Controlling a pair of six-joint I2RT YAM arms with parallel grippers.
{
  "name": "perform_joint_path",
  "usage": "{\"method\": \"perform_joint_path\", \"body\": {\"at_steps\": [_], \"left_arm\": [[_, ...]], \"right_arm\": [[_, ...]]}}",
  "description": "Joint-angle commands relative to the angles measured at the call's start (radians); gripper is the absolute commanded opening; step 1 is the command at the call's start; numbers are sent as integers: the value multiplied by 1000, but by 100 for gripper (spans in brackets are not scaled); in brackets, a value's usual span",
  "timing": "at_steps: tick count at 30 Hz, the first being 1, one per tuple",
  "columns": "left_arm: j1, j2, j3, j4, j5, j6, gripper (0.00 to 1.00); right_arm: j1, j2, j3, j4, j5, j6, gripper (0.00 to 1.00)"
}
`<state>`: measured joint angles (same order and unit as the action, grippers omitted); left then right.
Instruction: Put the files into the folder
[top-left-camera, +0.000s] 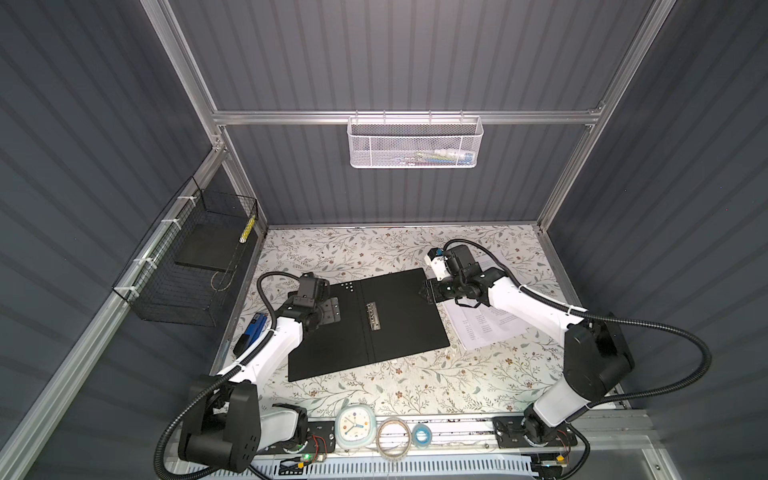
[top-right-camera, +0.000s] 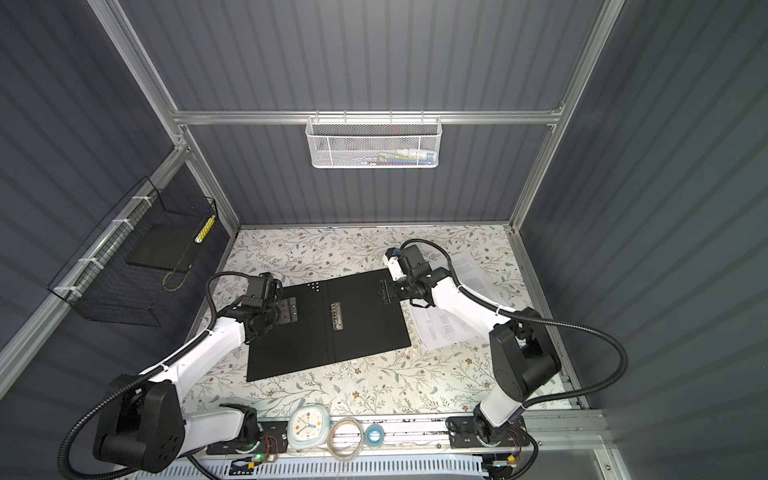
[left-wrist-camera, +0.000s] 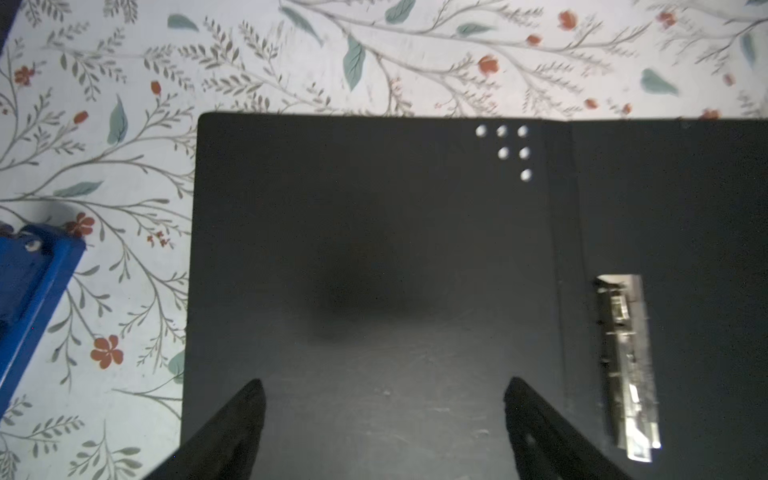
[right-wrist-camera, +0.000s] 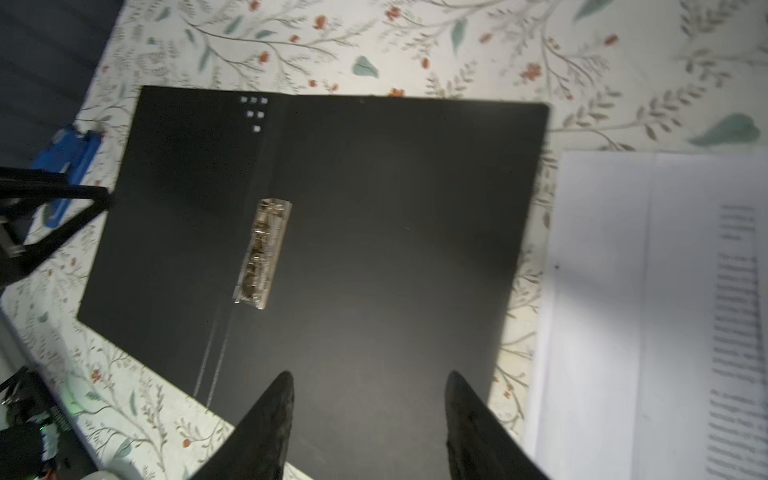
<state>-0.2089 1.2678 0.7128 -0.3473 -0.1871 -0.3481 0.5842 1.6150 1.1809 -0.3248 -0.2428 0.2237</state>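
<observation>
The folder lies open flat on the flowered tabletop, black inside up, with its metal ring clip along the spine. The files, white printed sheets, lie just right of it, partly under the right arm. My left gripper hangs open over the left cover, holding nothing. Above the right cover, near its far right corner, my right gripper is open and empty.
A blue stapler lies left of the folder beside the left arm. A black wire basket hangs on the left wall, a white mesh basket on the back wall. A clock and tape rolls sit at the front edge.
</observation>
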Motion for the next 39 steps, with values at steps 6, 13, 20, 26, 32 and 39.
{"method": "perform_joint_path", "body": {"at_steps": [6,13,20,26,32,39], "left_arm": [[85,85,-43,138,214,6,0],[103,45,-117,239,245,15,0],[112,36,-135,271,287,15,0],[123,117,-93,254,311,17,0],[137,172,-76,251,339,0,16],[143,221,-112,316,398,-37,31]], "right_arm": [[107,91,117,-19,-82,-48,57],[166,257,228,-26,-155,-20,51],[200,365,316,-78,-136,-35,48],[217,438,365,-108,-119,-37,45],[230,484,391,-129,-104,-46,42],[238,516,411,-126,-108,-41,41]]}}
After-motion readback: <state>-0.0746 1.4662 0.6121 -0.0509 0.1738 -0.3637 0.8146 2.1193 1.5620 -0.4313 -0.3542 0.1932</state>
